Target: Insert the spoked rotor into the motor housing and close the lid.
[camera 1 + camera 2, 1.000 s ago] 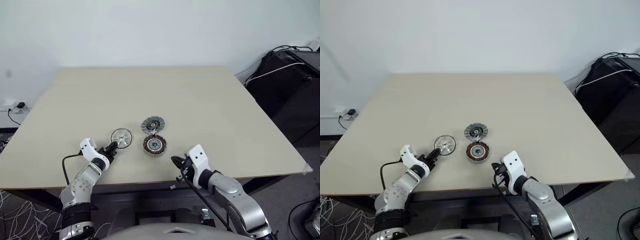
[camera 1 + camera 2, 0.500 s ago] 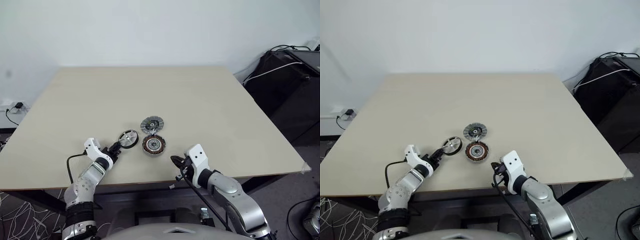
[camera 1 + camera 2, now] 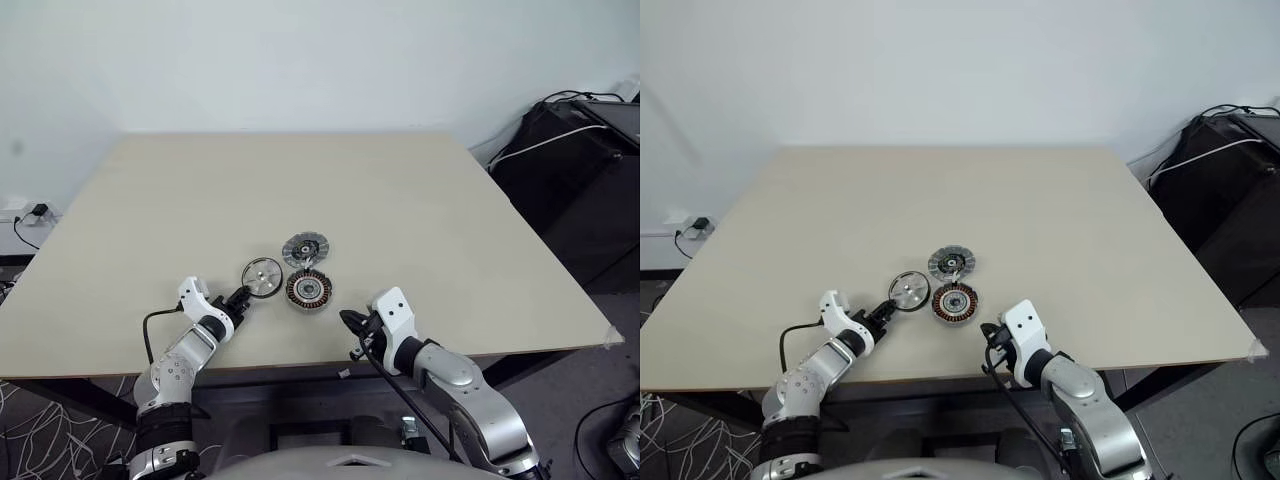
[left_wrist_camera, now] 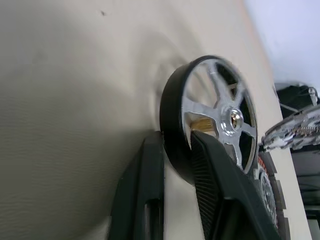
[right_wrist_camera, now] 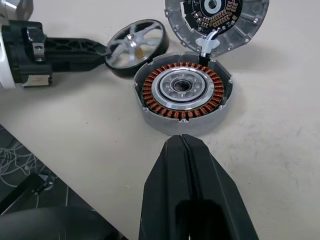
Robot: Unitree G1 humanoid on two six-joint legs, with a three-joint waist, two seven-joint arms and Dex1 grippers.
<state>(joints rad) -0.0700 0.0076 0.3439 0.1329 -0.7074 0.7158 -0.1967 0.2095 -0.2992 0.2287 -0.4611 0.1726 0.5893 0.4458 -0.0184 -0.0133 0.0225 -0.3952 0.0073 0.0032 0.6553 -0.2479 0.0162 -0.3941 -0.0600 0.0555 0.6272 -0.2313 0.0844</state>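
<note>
Shifted beside the motor housing (image 3: 308, 290), spoked rotor (image 3: 262, 274) stands tilted on edge, pinched by left fingers (image 4: 210, 175)

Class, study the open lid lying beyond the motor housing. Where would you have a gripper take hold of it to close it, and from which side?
Probably the lid's far rim, opposite the narrow tab joining it to the motor housing. It lies open, inner face up, so that free edge swings over. Come from the far side or above; the left gripper, shut on the spoked rotor, crowds one flank.
</note>
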